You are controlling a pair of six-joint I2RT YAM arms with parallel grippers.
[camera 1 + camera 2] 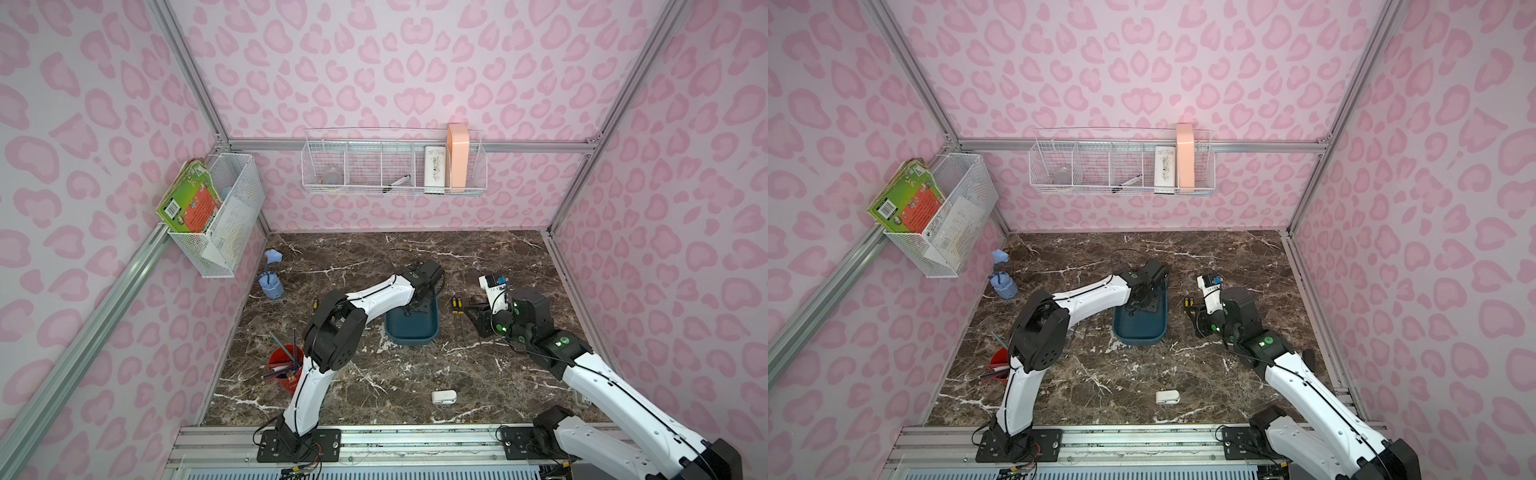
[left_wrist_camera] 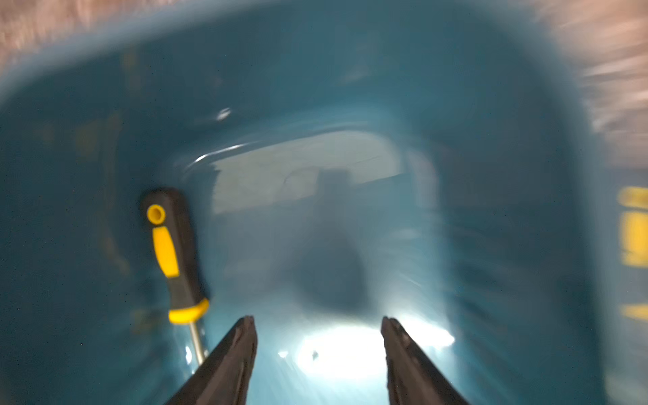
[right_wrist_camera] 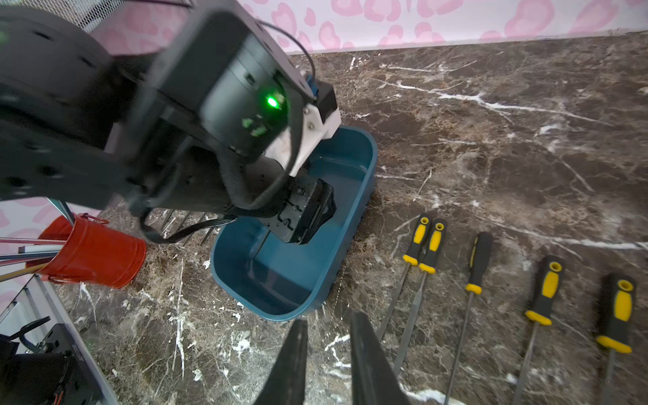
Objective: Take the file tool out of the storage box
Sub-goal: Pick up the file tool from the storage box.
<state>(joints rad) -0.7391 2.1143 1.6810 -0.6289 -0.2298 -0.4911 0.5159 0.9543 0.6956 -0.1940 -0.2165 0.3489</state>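
Left jaws held wide, empty, inside storage box point(image 1: 411, 330); file tool point(image 2: 175, 256) lodged along wall, outside gap: miss or wedging risked. Right jaws narrow, empty.

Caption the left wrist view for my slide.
Open left gripper inside the teal storage box, beside the ungrasped yellow-handled file tool.

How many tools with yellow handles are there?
6. One tool lies inside the blue box; five others lie in a row on the table beside it, two close together. The arm may hide more.
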